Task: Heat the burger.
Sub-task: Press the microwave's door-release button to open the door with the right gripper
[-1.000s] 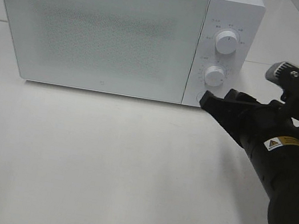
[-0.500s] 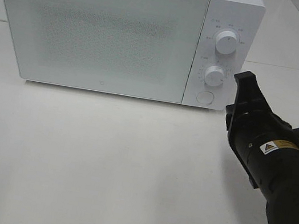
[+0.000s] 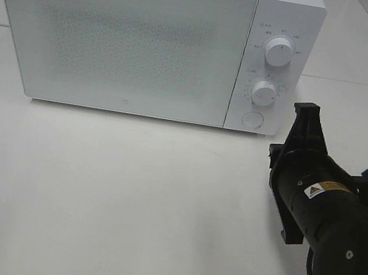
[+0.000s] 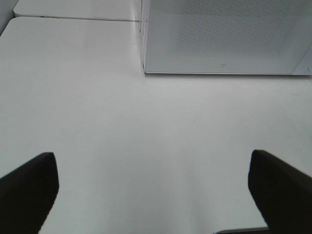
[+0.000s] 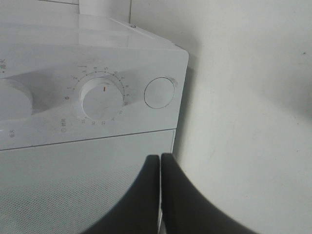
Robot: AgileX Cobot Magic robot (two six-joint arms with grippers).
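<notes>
Microwave [image 3: 151,39] interior hidden behind speckled door [image 3: 122,41]. Markings round upper dial [image 3: 279,52] too small to read. My right arm [image 3: 343,244] cut off at frame edge. Left claw [image 4: 153,187]: fingers [image 4: 29,187] only partly in frame. Microwave cropped in both wrist views.

White, smooth, matte-topped table [image 3: 122,205]; flat, evenly lit, soft grey shadows near the right edge of the high view. Crossed at the far side by a thin straight seam [image 3: 364,85], showing on both sides of the load.

Carried directly on it, at the far side: one white, box-shaped microwave oven [image 3: 136,44], upright, base flat on the top, door shut; door panel pale grey with fine dotted mesh. Control strip at its right end: round white upper dial [image 3: 279,52], round white lower dial [image 3: 264,93], and a round white push-button [image 3: 251,119] lowest.
</notes>
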